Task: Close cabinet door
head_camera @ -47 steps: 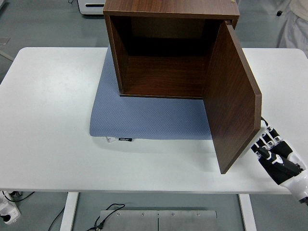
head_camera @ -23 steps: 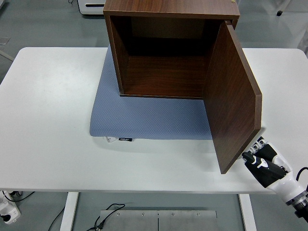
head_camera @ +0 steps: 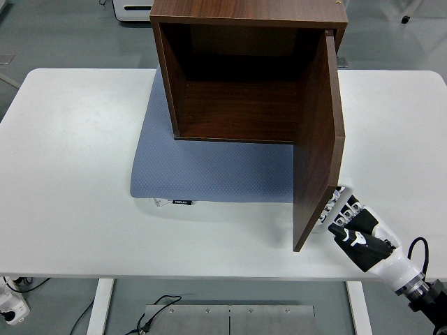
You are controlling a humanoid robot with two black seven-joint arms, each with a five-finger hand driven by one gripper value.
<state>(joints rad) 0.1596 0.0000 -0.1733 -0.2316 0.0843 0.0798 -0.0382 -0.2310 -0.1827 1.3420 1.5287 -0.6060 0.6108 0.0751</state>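
A dark brown wooden cabinet (head_camera: 241, 77) stands on a grey-blue mat (head_camera: 209, 167), its open front facing me and its inside empty. Its door (head_camera: 318, 150), hinged on the right side, sticks out nearly straight toward me. My right hand (head_camera: 346, 222) comes in from the lower right corner. Its fingers (head_camera: 334, 206) are stretched out flat, holding nothing, and they press against the outer face of the door near its lower free corner. The left arm does not show.
The white table (head_camera: 70, 174) reaches wide on both sides of the mat. A white device (head_camera: 136, 10) stands on the floor beyond the far edge. Cables (head_camera: 157, 310) and a metal bar lie under the table's near edge.
My right hand has moved left along the table's near edge. The door has swung left with it, from angled out to the right to pointing nearly straight toward me.
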